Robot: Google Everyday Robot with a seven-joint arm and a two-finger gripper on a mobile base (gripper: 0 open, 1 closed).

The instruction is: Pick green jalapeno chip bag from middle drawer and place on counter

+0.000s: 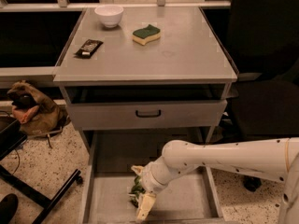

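Note:
The green jalapeno chip bag (135,191) lies on the floor of the pulled-out middle drawer (187,204), near its middle left. It is mostly hidden behind my gripper. My gripper (141,189) reaches in from the right on the white arm and sits over the bag. Its fingers are spread, one on the near side (145,206) and one on the far side of the bag. The bag still rests on the drawer floor. The counter (187,55) is the grey cabinet top above.
On the counter are a white bowl (109,15), a green-topped yellow sponge (146,34) and a black snack wrapper (88,47). The upper drawer front with a black handle (148,113) overhangs the open drawer. A brown bag (32,108) and a black chair base (37,195) stand at the left.

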